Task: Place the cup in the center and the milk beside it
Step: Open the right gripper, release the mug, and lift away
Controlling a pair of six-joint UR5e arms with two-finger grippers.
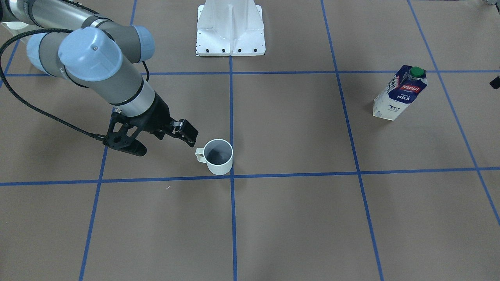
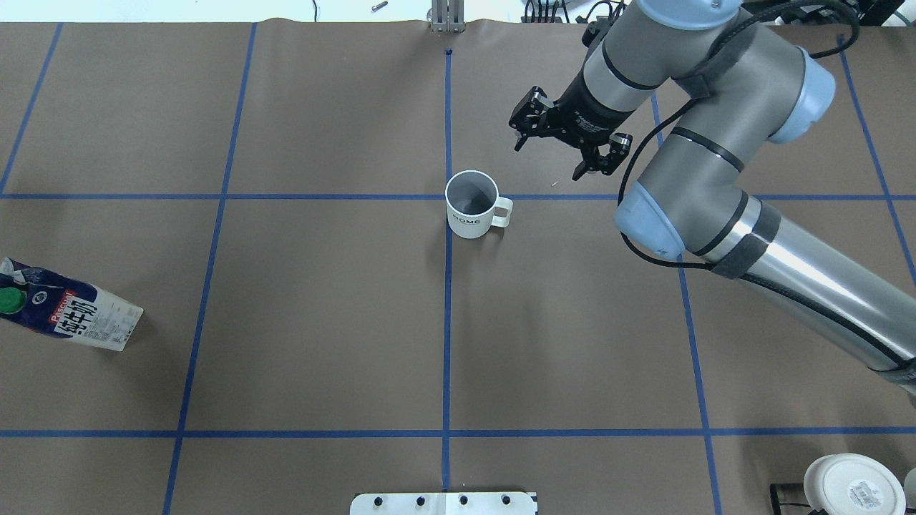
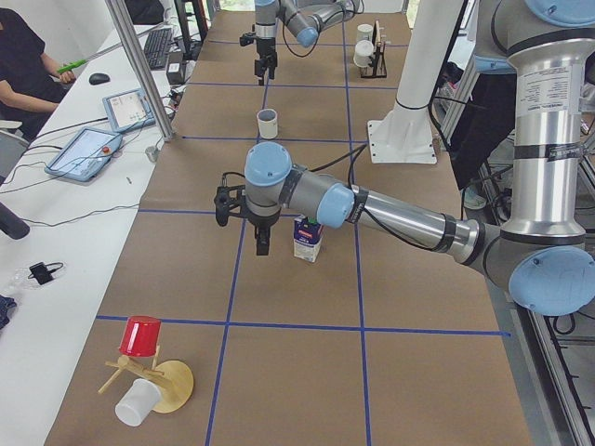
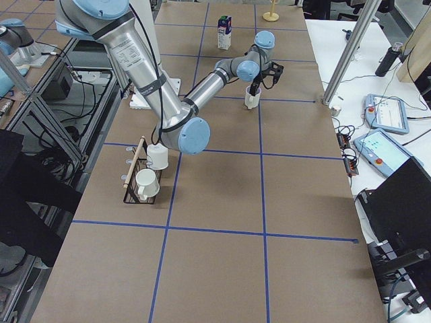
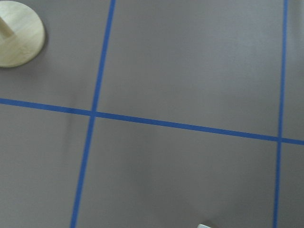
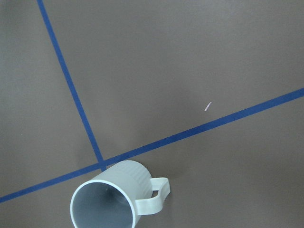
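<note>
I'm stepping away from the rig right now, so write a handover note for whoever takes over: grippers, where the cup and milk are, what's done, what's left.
Right gripper: open, empty, beside the plain white handled mug, not touching it.
Left gripper: near the blue and white Pascual milk carton with green cap in the left side view; open.
Mug: upright at the centre crossing of the blue tape lines.
Carton: upright, far out on the robot's left.
Done: cup looks placed in the centre.
Left: bring the milk beside the cup.
</note>
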